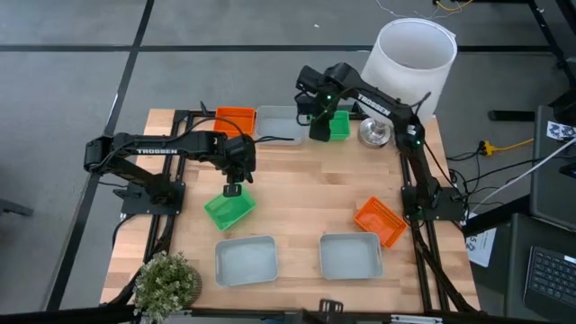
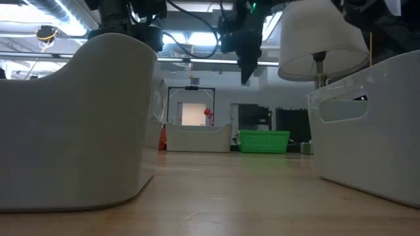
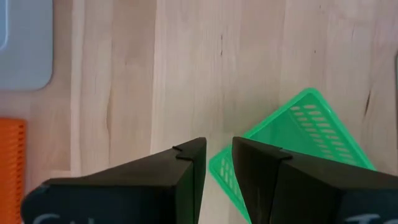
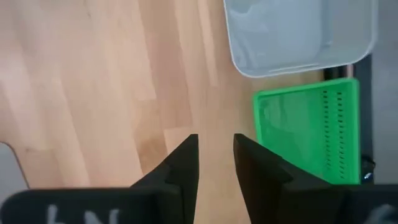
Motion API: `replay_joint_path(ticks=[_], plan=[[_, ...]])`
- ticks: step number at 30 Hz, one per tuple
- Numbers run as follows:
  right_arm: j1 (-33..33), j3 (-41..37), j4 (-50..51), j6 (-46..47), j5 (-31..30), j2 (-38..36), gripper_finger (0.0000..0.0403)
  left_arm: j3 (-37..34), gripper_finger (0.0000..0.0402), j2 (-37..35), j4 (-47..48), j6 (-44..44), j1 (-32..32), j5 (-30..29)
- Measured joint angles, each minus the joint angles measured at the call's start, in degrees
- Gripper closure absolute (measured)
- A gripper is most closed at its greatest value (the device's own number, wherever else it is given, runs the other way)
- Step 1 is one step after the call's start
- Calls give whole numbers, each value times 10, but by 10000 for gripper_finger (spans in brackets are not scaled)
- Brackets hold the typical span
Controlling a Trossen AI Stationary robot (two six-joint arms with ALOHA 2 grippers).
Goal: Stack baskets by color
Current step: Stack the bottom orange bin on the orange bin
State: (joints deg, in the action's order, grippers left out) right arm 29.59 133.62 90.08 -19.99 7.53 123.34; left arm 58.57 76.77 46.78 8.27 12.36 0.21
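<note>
Under left claw (image 3: 217, 155) (overhead-visible): green basket (image 3: 298, 140).

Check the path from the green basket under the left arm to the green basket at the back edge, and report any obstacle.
Nothing visible blocks it: bare wood lies between the near green basket and the far green basket. The right end effector hangs beside the far one.
</note>
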Motion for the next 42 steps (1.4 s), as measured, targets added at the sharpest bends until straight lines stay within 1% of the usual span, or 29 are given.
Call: replay_joint_path(ticks=[3, 8, 11, 15, 18, 23, 25, 28, 30, 32, 34, 37, 40, 42], plan=[[-13, 1, 0, 10, 18, -6, 302, 0, 331, 0, -5, 8, 0, -17], [-40, 0, -1, 15, 120, -13, 302, 0, 331, 0, -5, 9, 0, -23], [-59, 0, -1, 15, 156, -17, 302, 0, 331, 0, -5, 9, 0, -23], [-92, -1, -1, 20, 161, -35, 302, 0, 331, 0, -6, 9, 0, -23], [-121, -1, -1, 41, 163, -56, 302, 0, 331, 0, -6, 9, 0, -25], [-173, -1, -1, 52, 162, -106, 302, 0, 331, 0, -7, 9, 0, -26], [-195, -9, -4, 68, 151, -129, 302, 0, 331, 0, -7, 9, 0, -26], [-226, -79, -3, 103, 89, -184, 302, 0, 331, 0, -11, 9, 0, -26], [-242, -162, -7, 152, 38, -234, 302, 0, 331, 0, -11, 9, 0, -26], [-259, -259, -40, 206, 8, -285, 302, 0, 330, 0, -11, 9, 0, -25], [-276, -354, -102, 248, -5, -337, 302, 0, 328, 0, -12, 9, 0, -25], [-298, -483, -203, 297, -3, -416, 302, 0, 329, 0, -12, 9, 0, -25], [-317, -588, -292, 360, -7, -482, 302, 0, 330, 0, -12, 9, 0, -25], [-331, -647, -345, 402, -24, -520, 302, 0, 328, 0, -12, 9, 0, -25]])
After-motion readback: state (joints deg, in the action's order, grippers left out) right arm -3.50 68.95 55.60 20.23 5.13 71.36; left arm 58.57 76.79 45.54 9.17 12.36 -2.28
